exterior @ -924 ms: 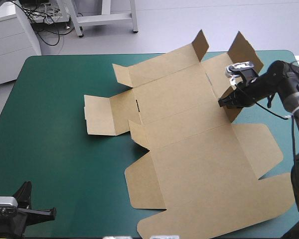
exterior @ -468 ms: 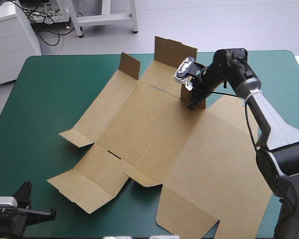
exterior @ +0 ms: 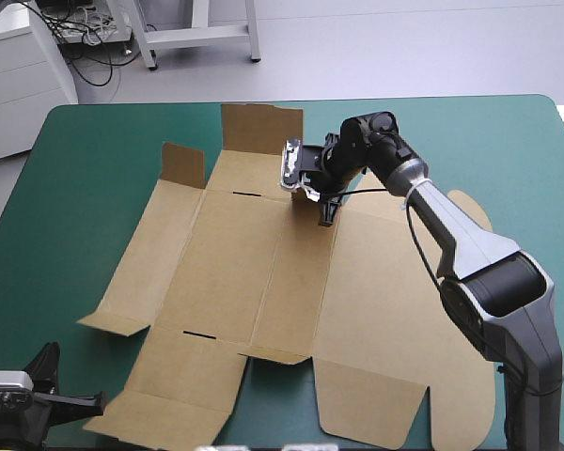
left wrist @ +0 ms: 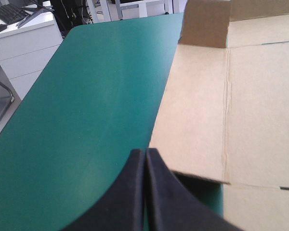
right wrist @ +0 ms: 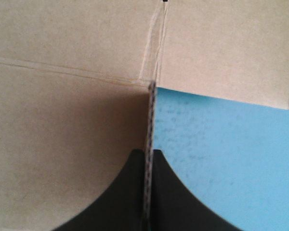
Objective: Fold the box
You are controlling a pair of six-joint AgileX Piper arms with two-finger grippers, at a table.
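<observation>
Pinching a small upright flap (right wrist: 151, 115) at the far middle of the box (exterior: 263, 282), the right gripper (exterior: 327, 205) has its black fingers all but closed, the board edge between them. We note the brown sheet lies flat mid-table on the teal-green cover (exterior: 85, 188), far flaps raised, main creases running roughly far to near. From the held flap it spreads left and nearward. The left gripper (left wrist: 145, 187) sits at the near-left corner, fingers together, empty. We judge the right arm nearer the walls.
</observation>
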